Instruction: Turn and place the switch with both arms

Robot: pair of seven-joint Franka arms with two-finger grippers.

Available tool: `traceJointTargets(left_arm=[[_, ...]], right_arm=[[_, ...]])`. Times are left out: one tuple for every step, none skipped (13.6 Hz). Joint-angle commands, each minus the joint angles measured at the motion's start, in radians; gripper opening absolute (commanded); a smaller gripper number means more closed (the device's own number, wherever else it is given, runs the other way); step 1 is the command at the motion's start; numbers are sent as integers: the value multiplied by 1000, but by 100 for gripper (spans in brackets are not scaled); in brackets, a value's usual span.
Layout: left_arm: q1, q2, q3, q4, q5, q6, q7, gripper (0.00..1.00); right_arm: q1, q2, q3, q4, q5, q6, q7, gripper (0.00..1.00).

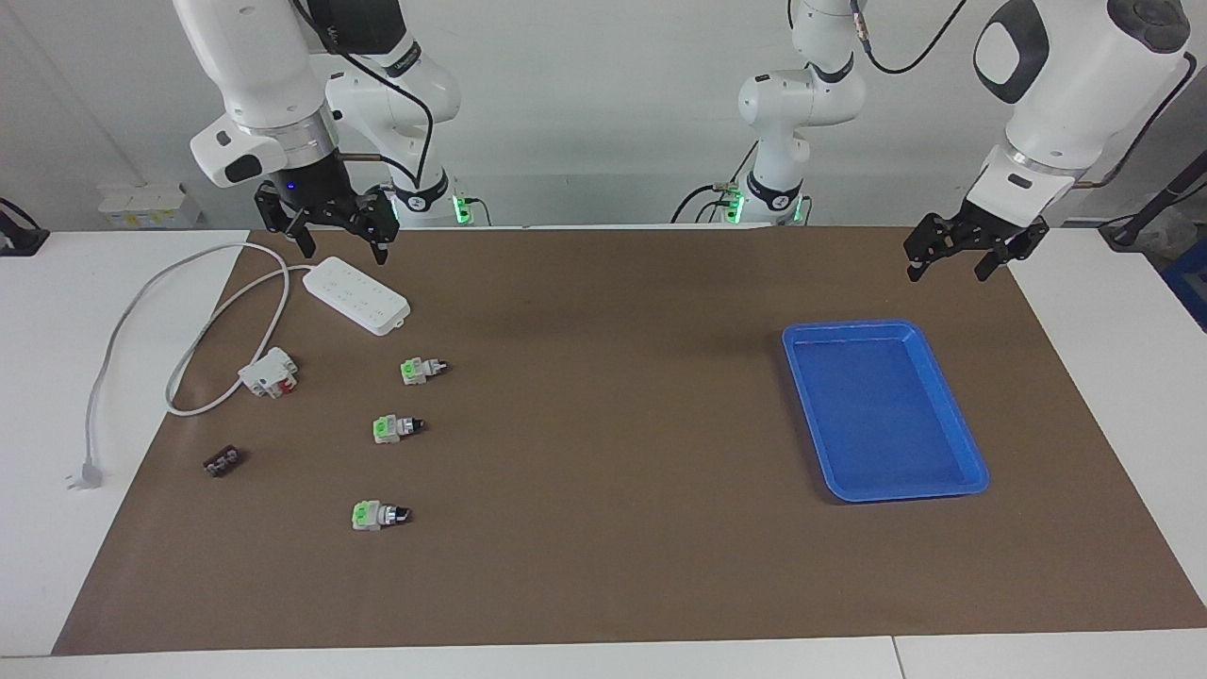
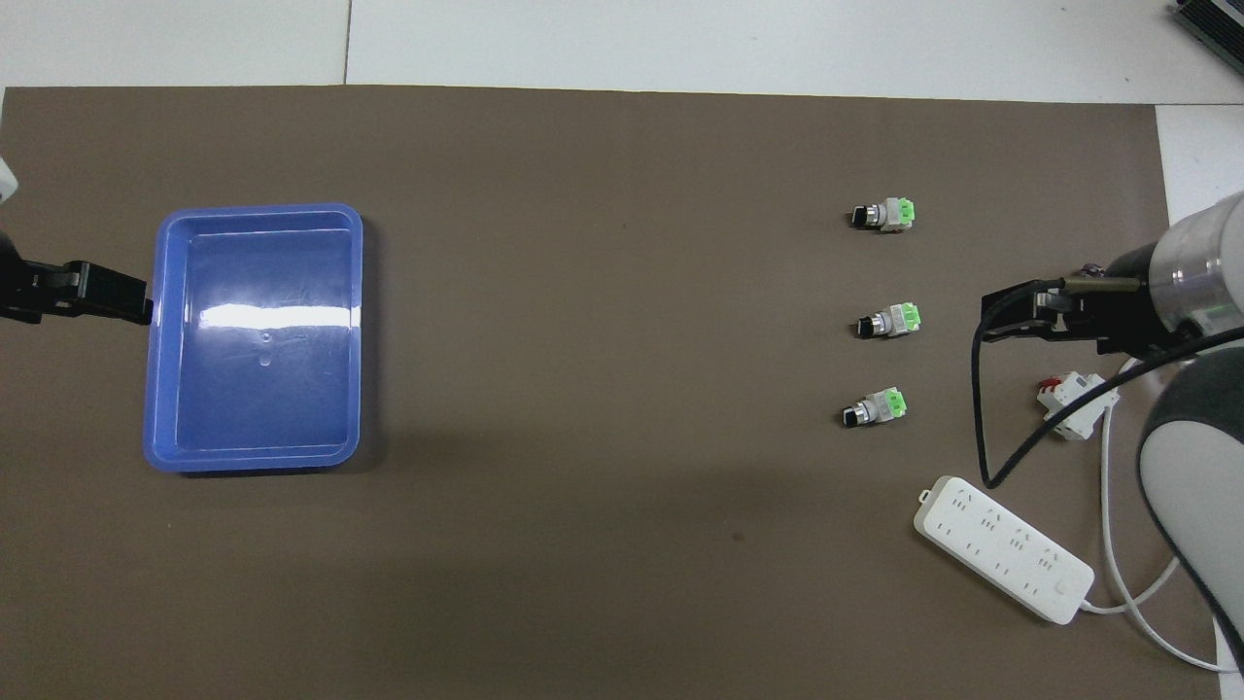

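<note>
Three switches with green ends and black knobs lie in a row on the brown mat toward the right arm's end: one nearest the robots (image 1: pixel 421 369) (image 2: pixel 874 409), a middle one (image 1: pixel 396 427) (image 2: pixel 888 322), and the farthest (image 1: pixel 379 515) (image 2: pixel 882 214). My right gripper (image 1: pixel 344 247) (image 2: pixel 991 316) hangs open and empty above the mat, apart from the switches. My left gripper (image 1: pixel 948 269) (image 2: pixel 117 297) hangs open and empty above the mat, close to the blue tray (image 1: pixel 882 330) (image 2: pixel 258 209), which holds nothing.
A white power strip (image 1: pixel 356 295) (image 2: pixel 1001 559) lies near the right arm, its cable looping to a plug (image 1: pixel 85 474) off the mat. A white-and-red block (image 1: pixel 269 373) (image 2: pixel 1074 401) and a small dark brown piece (image 1: pixel 222 461) lie beside the switches.
</note>
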Motion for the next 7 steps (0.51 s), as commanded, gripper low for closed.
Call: traceJointTargets(left_arm=[[8,-31,-5,-37,18,20,-10,100],[8,-31,-5,-37,18,20,-10,100],[8,-31,-5,-37,18,20,-10,100],[8,-31,-5,-37,18,20,-10,100],[8,-31,-5,-37,18,20,-10,100],[8,-31,-5,-37,18,20,-10,100],[8,-31,-5,-37,18,20,-10,100]], right_arm=[[-12,-28,6,-34,10,10,16,100],[-14,-28,6,-34,10,10,11,100],[-14,-28,6,-31,10,10,13,100],[-14,-28,6,-32,10,8,11,100],[-14,-28,6,-31,10,9,9,100],[-15,-27,6,-31,10,14,6,100],[-15,-25,6,-32,10,37,-22,100]])
